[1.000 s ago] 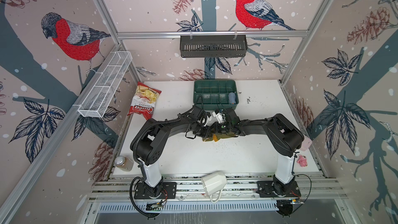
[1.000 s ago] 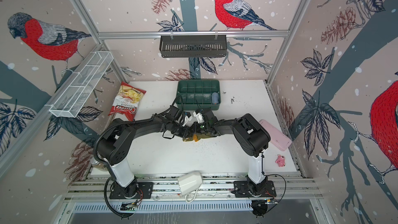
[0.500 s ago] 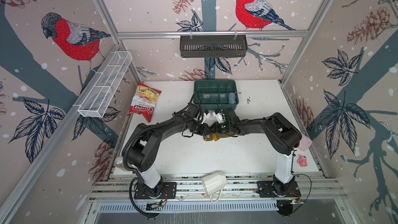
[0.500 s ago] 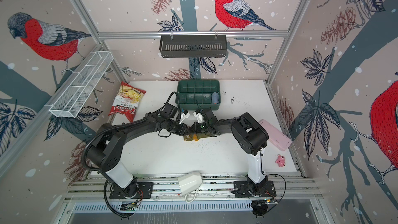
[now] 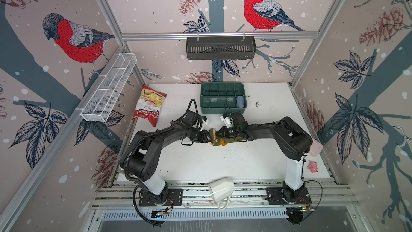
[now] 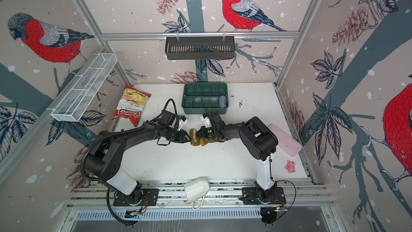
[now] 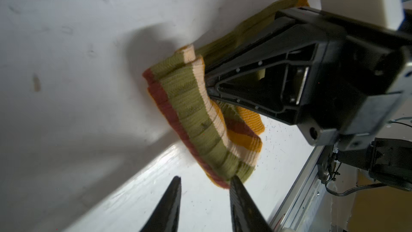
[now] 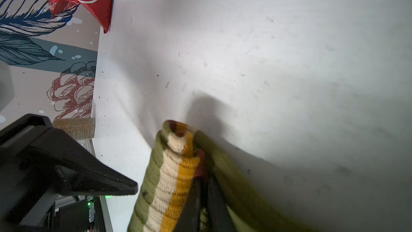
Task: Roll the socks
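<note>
– White tabletop: where is the workpiece, and what is the progress?
– Centre of frame in both top views. The socks lie bunched between the two arms. Judged partway: the cuffs are folded over, the olive body trails unrolled, and a tight roll is not yet formed.
– Appearance?
– Ribbed knit in layers, with cream, brown and orange stripes.
– End effectors?
– Right gripper is clamped on the cuff layers. Left gripper is released, with one fingertip touching the cuff edge.

My 2 arms stretch low toward the middle, tips nearly meeting, my left gripper with jaws parted, my right gripper pinched tight on the socks.
</note>
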Controlling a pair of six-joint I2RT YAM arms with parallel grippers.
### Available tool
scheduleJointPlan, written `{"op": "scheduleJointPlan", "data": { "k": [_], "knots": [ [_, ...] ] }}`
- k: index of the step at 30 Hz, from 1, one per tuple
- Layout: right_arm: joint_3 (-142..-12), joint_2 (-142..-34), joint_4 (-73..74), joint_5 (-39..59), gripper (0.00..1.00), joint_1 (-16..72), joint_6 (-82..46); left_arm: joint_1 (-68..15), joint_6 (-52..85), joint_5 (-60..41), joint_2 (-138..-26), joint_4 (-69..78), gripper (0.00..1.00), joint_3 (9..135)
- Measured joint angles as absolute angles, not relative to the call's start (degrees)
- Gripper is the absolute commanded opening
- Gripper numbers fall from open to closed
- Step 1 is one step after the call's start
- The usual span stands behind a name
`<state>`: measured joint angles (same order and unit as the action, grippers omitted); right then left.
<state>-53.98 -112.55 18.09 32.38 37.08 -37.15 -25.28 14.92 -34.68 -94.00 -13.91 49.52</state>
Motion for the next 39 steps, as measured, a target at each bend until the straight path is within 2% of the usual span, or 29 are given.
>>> {"op": "scheduleJointPlan", "data": {
  "k": [35, 39],
  "knots": [
    [-54.1, -112.6, 18.3, 31.3, 0.11, 38.1, -37.3, -24.8, 18.3, -41.9, -100.7, -3.6, 0.4, 48.8],
    [-54.1, -112.6, 18.4, 31.3, 0.1, 38.2, -37.3, -24.4, 19.1, -41.9, -100.8, -2.8, 0.34, 48.7]
  ]
}}
